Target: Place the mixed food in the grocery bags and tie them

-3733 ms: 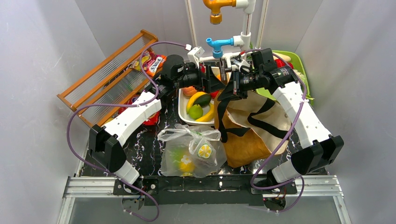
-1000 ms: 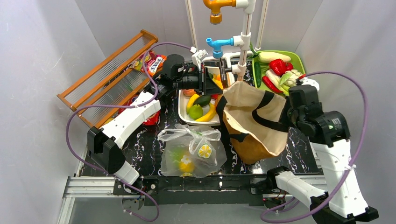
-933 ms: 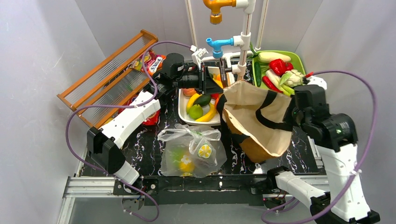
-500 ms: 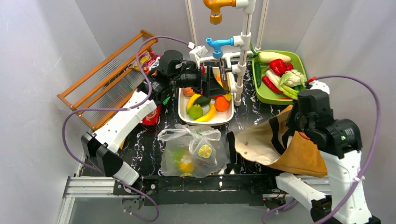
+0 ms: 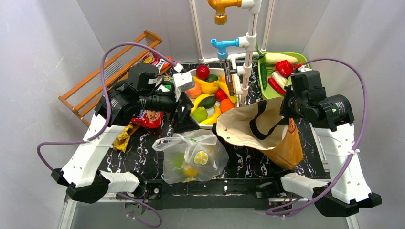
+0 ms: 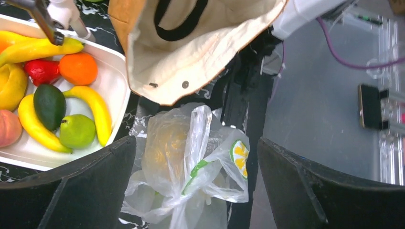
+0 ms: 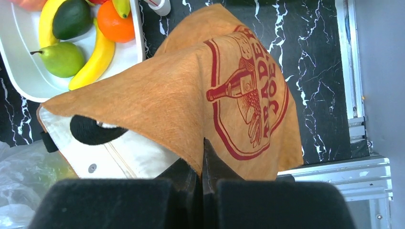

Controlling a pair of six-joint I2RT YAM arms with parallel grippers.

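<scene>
The tan tote (image 5: 260, 131) with black straps hangs from my right gripper (image 5: 289, 113), which is shut on its upper edge (image 7: 203, 143). The tote's cream-lined mouth (image 6: 191, 52) faces left, towards the fruit tray. The clear lemon-print plastic bag (image 5: 191, 155) lies knotted near the front edge, with yellow and green fruit inside. My left gripper (image 5: 185, 116) hovers open above that bag (image 6: 191, 162), holding nothing, its fingers (image 6: 86, 186) wide on either side. Bananas (image 5: 203, 100), a green pear (image 5: 200, 114), an orange (image 5: 227, 105) and a red apple (image 5: 202, 71) lie in the white tray (image 6: 117, 90).
A green tray (image 5: 261, 76) of toy vegetables sits at the back right. White pipes with coloured taps (image 5: 224, 45) rise behind the fruit tray. A wooden rack (image 5: 110, 67) leans at the left. Snack packets (image 5: 148, 118) lie beside it under my left arm.
My left gripper drew back left over the plastic bag. My right arm swung the tote out to the right, then back towards the middle.
</scene>
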